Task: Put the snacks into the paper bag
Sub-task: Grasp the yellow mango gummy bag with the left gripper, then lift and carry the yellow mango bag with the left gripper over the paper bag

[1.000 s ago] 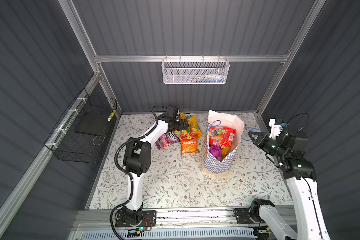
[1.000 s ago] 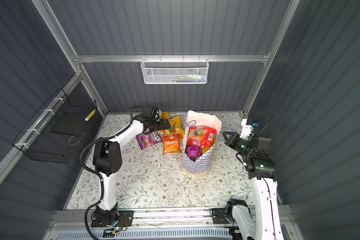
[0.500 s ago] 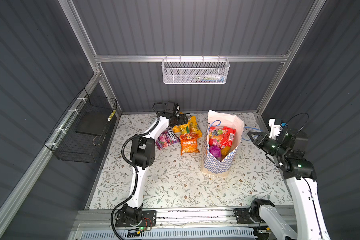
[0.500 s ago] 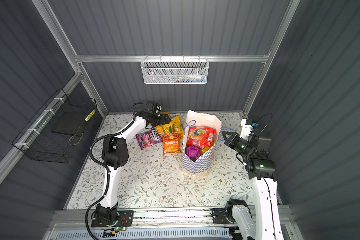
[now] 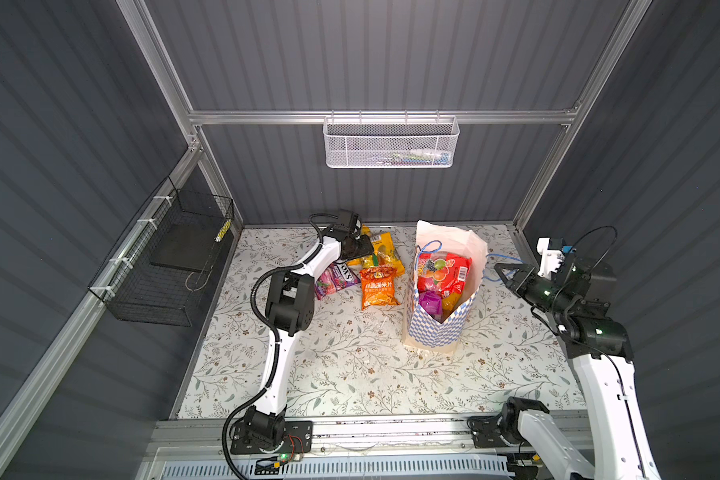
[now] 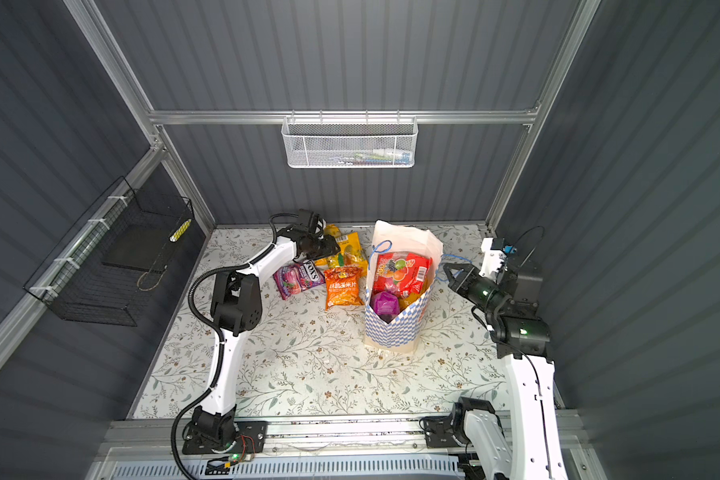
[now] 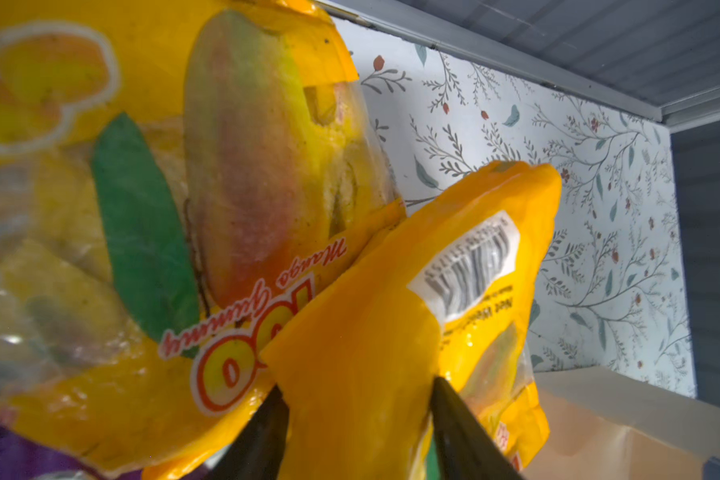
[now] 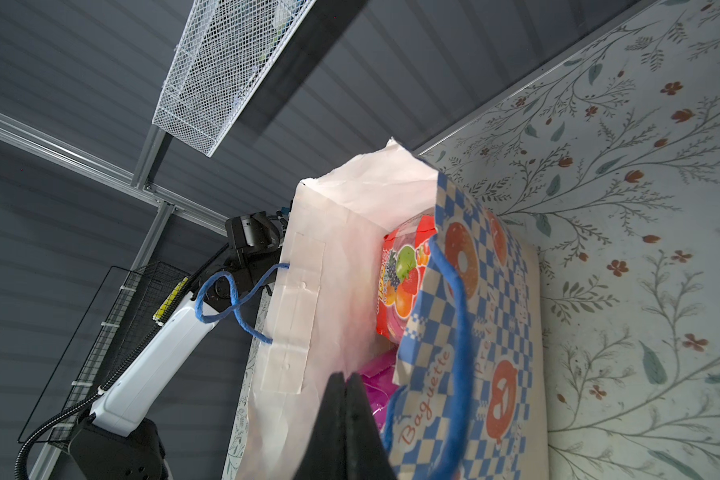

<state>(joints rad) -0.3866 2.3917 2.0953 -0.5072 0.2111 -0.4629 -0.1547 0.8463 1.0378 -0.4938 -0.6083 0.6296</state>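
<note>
The tall, thin paper bag stands near the middle of the surface, a red packet inside and the right end effector pressed together by its cord handle. Toward the back edge, the left end effector pinches a fold of a glossy yellow packet. The slick, crinkly film could slip out on lifting.

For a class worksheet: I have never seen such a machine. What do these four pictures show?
Two white robot arms stand at a flowered table. Two pictures look down from overhead; the others come from a camera on each arm's wrist. On the table lie a purple packet and an orange packet beside a checked paper bag, which holds a red packet. The left tool pinches a yellow packet. The right tool is shut by the bag's blue cord handle; whether it grips the cord is unclear.
</note>
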